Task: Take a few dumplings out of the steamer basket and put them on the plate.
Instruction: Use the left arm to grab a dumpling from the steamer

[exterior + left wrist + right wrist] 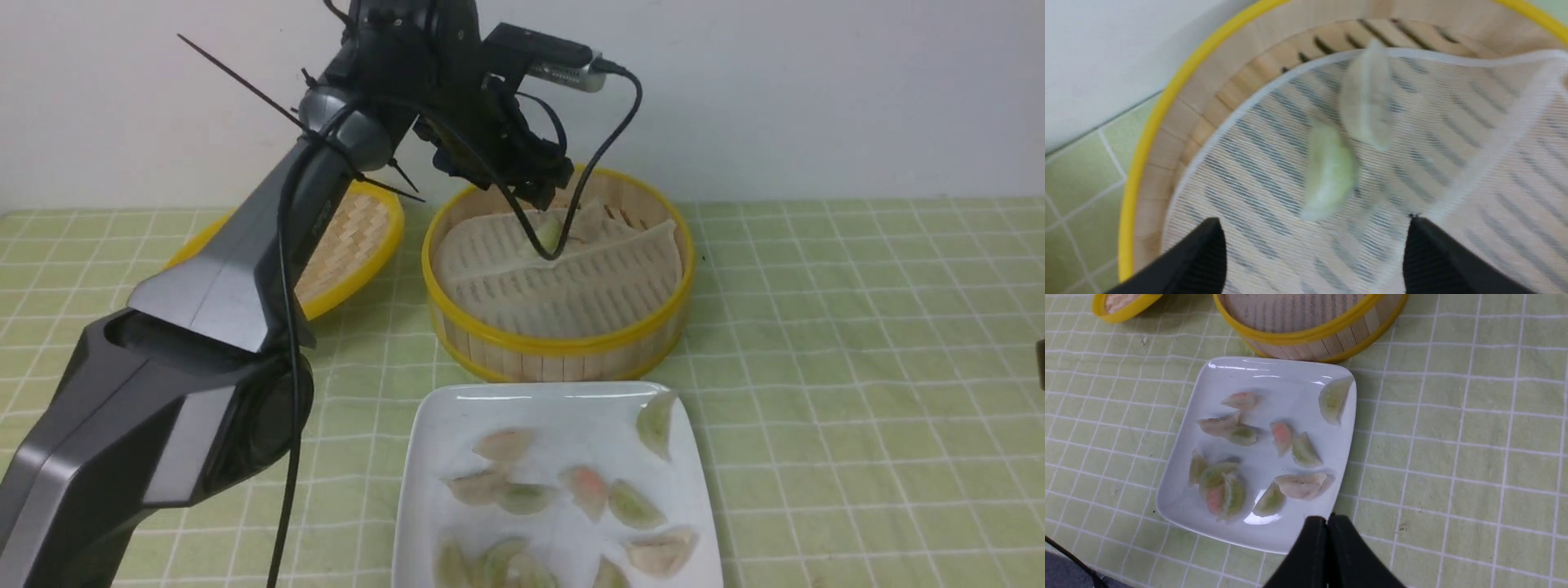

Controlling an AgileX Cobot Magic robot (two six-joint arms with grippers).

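While the left gripper (1313,222) hangs wide open over the green dumpling (1329,171) in the steamer basket (1143,147), and the right gripper (1327,522) sits closed near the plate (1180,490), straddle the dumpling's narrow width and close gently.

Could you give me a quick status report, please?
Left gripper, jaws open, above two dumplings in steamer basket. Right gripper, jaws shut, empty. Plate well stocked. Liner fold nearby.

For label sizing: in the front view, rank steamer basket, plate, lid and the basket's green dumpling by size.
Largest: steamer basket and plate, alike; the plate is nearer and cropped.
Then lid, partly hidden.
Smallest: dumpling.
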